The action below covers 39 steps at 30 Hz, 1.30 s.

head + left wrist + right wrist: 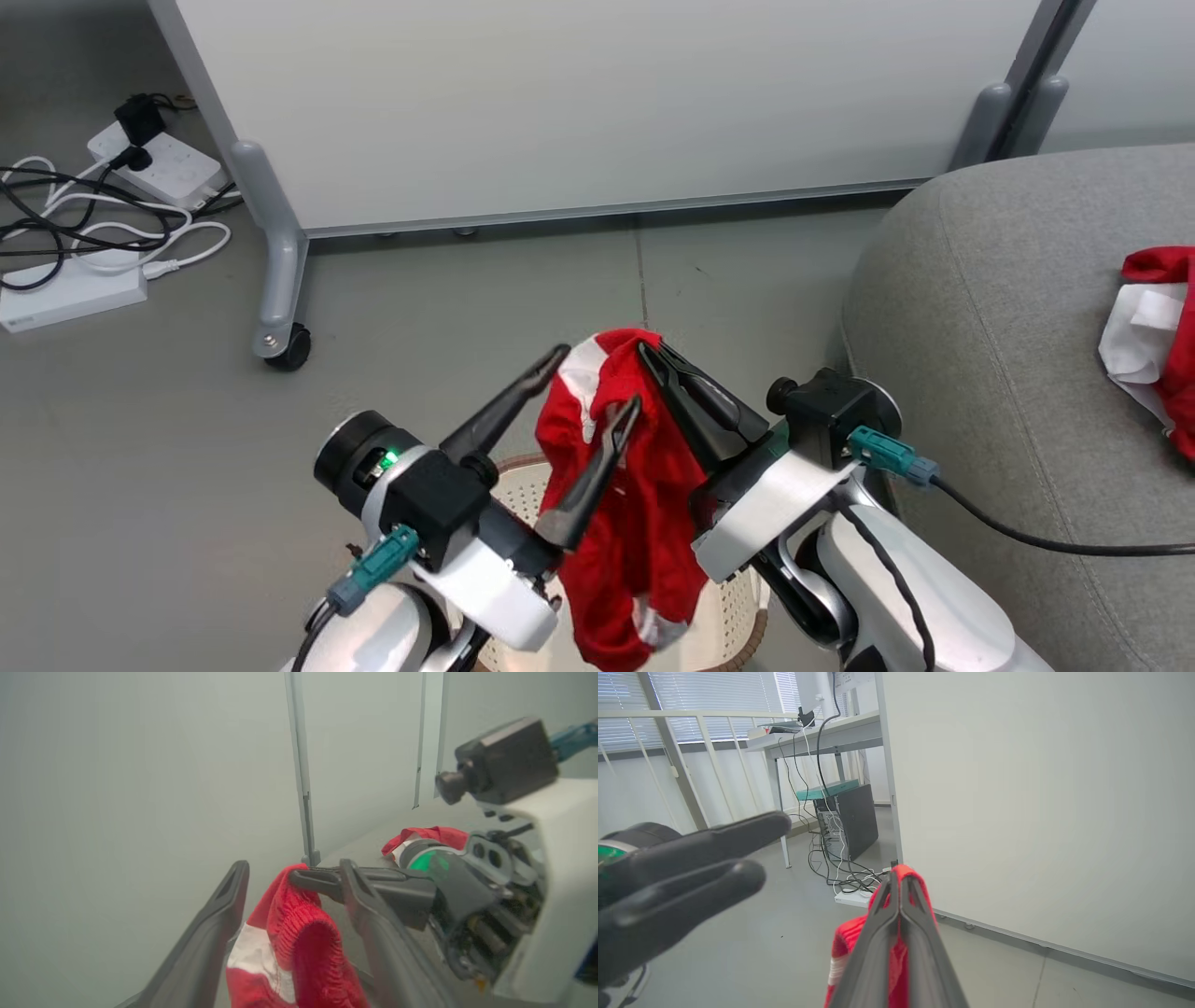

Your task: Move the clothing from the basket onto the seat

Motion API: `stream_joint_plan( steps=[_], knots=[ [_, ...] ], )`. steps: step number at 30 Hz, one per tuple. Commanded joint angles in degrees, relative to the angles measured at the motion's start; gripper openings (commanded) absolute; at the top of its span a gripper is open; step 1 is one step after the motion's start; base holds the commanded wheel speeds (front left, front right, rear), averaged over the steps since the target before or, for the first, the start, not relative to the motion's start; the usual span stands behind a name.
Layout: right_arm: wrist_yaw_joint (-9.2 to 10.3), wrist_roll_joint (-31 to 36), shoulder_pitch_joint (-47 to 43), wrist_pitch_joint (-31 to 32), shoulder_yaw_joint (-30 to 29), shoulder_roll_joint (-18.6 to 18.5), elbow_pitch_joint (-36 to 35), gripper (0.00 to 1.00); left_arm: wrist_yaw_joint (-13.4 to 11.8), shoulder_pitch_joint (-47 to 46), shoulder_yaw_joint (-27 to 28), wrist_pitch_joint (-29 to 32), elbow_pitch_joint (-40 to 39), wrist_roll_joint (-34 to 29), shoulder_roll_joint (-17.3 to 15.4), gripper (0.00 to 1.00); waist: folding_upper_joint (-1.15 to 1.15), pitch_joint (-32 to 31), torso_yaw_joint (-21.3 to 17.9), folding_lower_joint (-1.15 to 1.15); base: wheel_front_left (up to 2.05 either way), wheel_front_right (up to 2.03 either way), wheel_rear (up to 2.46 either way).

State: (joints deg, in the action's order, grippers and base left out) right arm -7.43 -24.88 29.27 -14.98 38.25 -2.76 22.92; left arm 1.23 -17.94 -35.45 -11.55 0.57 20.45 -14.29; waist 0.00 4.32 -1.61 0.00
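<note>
One red garment (1162,327) already lies on the seat (980,299). Our right gripper (649,351) fingers clamp a second garment (635,523) above the basket (738,607), while our left gripper (597,378) fingers gape around it. We judge carrying it over is left.

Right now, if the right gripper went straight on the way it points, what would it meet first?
Probably the white partition panel, near its edge, though depth is unclear; the right gripper holds the red garment.

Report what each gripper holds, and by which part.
Right gripper is shut on the red garment, pinching its top ribbed edge; the rest hangs down. Left gripper is open, holding nothing.
</note>
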Motion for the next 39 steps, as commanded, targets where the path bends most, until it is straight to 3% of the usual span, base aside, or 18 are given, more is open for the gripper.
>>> stream_joint_plan(
  steps=[1,8,16,30,39],
  knots=[
    [-0.12,0.4,-0.7,-0.4,-1.0,-0.3,0.3,0.0,0.3,0.8,-0.9,0.8,-0.3,-1.0,-0.8,1.0,0.0,0.2,-0.8,0.0,0.0,0.0,0.0],
    [-0.12,2.9,-1.7,-0.4,-5.8,-0.3,1.0,0.0,1.5,2.5,-5.0,4.4,-0.7,-3.5,-3.3,1.0,0.0,1.0,-4.7,0.0,0.0,0.0,0.0],
    [-0.12,4.2,-2.3,-0.4,-9.3,-0.3,0.2,0.0,1.3,1.8,-5.6,5.6,-1.6,-4.2,-4.8,1.0,0.0,3.0,-10.6,0.0,0.0,0.0,0.0],
    [-0.12,2.3,-3.3,-0.4,-13.3,-0.3,-4.1,0.0,1.9,-0.3,-6.0,9.7,-4.9,-4.8,-8.4,1.0,0.0,7.7,-27.0,0.0,0.0,0.0,0.0],
    [-0.12,2.8,-3.7,-0.3,-17.6,-0.2,-6.3,0.0,2.8,-2.1,-6.9,11.6,-7.1,-4.7,-9.4,1.0,0.0,9.7,-30.8,0.0,0.0,0.0,0.0]
  ],
)
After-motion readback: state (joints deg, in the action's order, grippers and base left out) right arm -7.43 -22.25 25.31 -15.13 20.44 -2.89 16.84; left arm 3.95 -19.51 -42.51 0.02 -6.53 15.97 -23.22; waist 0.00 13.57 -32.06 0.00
